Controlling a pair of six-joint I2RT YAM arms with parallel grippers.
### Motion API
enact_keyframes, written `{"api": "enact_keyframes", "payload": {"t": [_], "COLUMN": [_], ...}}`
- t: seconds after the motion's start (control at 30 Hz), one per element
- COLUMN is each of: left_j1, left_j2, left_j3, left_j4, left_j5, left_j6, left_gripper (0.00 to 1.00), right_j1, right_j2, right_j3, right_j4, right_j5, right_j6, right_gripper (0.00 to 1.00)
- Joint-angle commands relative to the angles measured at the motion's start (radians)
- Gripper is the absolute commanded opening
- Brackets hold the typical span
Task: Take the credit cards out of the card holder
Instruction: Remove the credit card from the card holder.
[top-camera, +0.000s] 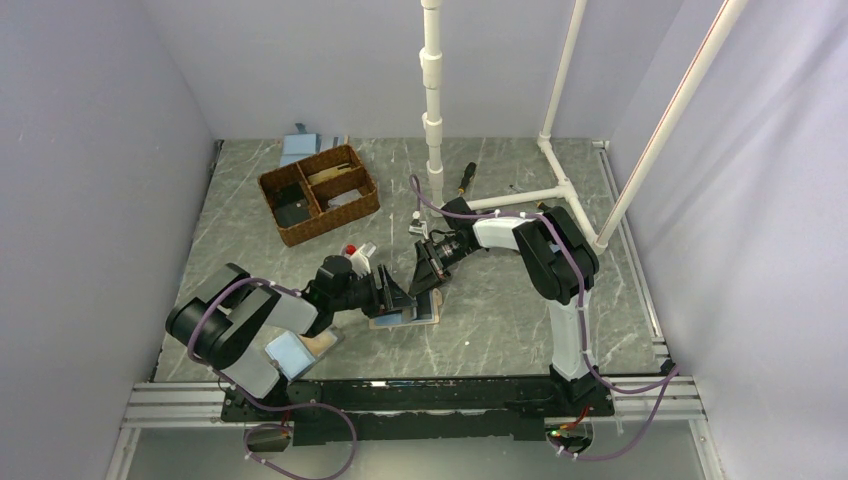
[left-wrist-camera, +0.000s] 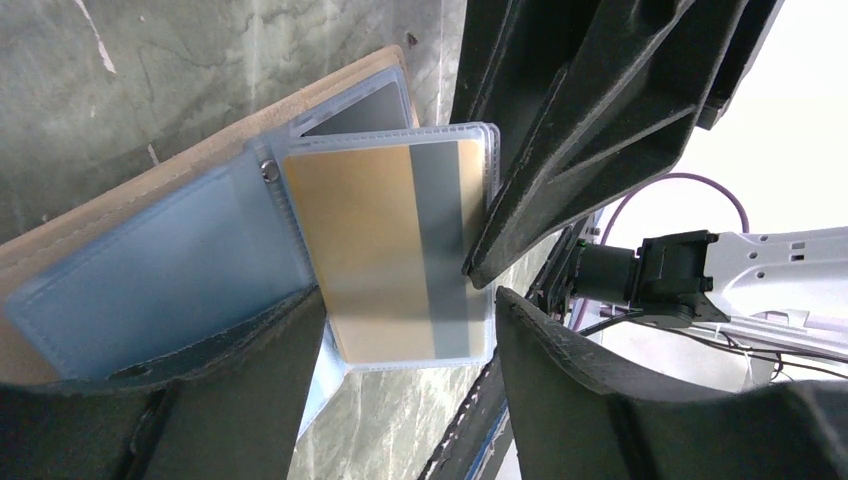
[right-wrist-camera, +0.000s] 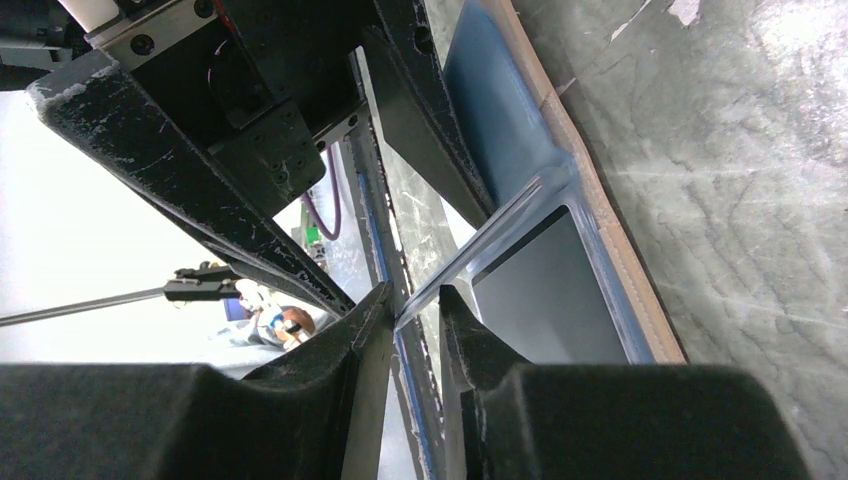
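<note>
- Light-blue, tan-edged bi-fold card holder (left-wrist-camera: 150, 270): open on grey marbled table (top-camera: 500, 300), between grippers.
- Clear plastic sleeve (left-wrist-camera: 440, 250) with gold card (left-wrist-camera: 360, 250): raised.
- Right gripper (right-wrist-camera: 415, 300): narrow, apparently pinching sleeve edge.
- Left gripper (left-wrist-camera: 405, 310): wide, gripping nothing.

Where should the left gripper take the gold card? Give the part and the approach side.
Likely the gold card, by the edge nearest the left gripper, lying between its open fingers; come from the left arm's side. The right gripper pinches the clear sleeve at the card's side edge, blocking that side.
</note>
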Motion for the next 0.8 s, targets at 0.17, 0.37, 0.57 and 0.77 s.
{"api": "enact_keyframes", "payload": {"t": [0.17,0.37,0.57,0.77], "left_j1": [-0.021,-0.020,-0.019,-0.016], "left_j2": [0.052,0.058,0.074,0.079], "left_j3": [-0.019,-0.038,-0.046,-0.049], "left_j4": [-0.085,-0.047,-0.017,-0.007], "left_j5": [-0.024,-0.019,-0.010,-0.007], "left_j6": [0.026,0.016,0.008,0.005], "left_gripper": [0.61,0.56,0.55,0.55], "right_j1": [0.004,-0.013,-0.028,-0.046], "right_j2": [-0.031,-0.038,-0.040,-0.031], "right_j3": [0.035,0.037,0.040,0.048], "right_j4": [-0.004,-0.014,-0.028,-0.057], "right_j5": [-0.017,-0.023,-0.045,-0.060], "right_j6": [-0.031,-0.044,-0.065,-0.099], "right_gripper": [0.29,0.33,0.35,0.36]}}
